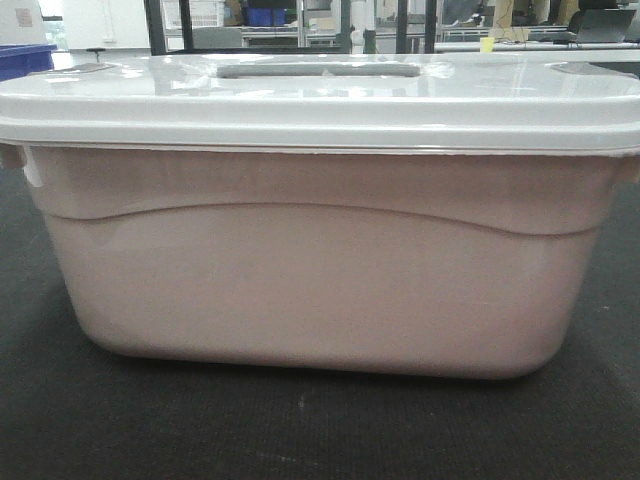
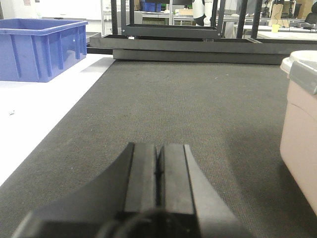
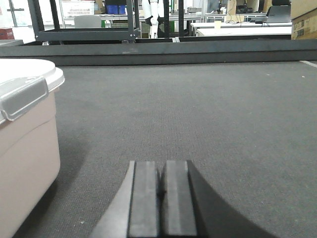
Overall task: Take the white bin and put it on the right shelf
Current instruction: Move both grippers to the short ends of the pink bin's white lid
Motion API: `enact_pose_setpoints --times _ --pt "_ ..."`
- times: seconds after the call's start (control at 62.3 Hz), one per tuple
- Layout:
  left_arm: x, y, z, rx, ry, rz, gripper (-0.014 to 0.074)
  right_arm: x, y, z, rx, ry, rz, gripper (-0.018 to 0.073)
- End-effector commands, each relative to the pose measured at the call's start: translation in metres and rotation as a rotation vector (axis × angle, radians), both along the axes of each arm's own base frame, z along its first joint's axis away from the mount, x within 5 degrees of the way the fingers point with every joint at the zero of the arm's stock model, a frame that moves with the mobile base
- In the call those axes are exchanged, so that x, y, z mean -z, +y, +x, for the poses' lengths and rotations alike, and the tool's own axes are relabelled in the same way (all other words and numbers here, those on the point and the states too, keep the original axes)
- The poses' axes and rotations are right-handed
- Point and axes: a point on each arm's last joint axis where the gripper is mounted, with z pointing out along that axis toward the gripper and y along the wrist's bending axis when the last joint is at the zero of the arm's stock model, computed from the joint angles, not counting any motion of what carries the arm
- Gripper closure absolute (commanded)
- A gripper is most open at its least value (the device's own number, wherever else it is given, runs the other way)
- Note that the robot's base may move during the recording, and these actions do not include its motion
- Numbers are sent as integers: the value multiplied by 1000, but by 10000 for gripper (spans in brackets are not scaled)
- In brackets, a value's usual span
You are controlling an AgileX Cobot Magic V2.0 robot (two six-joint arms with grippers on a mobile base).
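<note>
The white bin (image 1: pixel 320 270) fills the front view, a pinkish translucent tub with a wavy ridge and a glossy white lid (image 1: pixel 320 95) with a recessed handle, resting on dark carpet. In the left wrist view its corner (image 2: pixel 299 129) shows at the right edge; my left gripper (image 2: pixel 158 148) hovers low over the carpet to its left, shut and empty. In the right wrist view the bin's other end (image 3: pixel 25 144) stands at the left; my right gripper (image 3: pixel 160 166) lies to its right, shut and empty. The right shelf is out of view.
A blue bin (image 2: pixel 42 49) sits on a white surface at the left. Low black frames (image 2: pixel 173 34) and a dark rail (image 3: pixel 163 52) cross the back of the carpet. Desks and clutter stand far behind. Cardboard boxes (image 3: pixel 303 17) are at the far right.
</note>
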Motion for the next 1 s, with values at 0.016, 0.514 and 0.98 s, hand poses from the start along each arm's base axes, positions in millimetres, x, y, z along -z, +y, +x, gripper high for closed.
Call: enact_pose_setpoints --times 0.016,0.514,0.98 --pt "-4 2 -1 -16 -81 -12 723 -10 -1 -2 9 -111 -3 489" --pt "-4 2 -1 -17 -83 -12 723 -10 -1 -2 9 -111 -3 489" --pt "-8 5 -2 -29 -127 -198 723 -12 -1 -2 12 -130 -3 489"
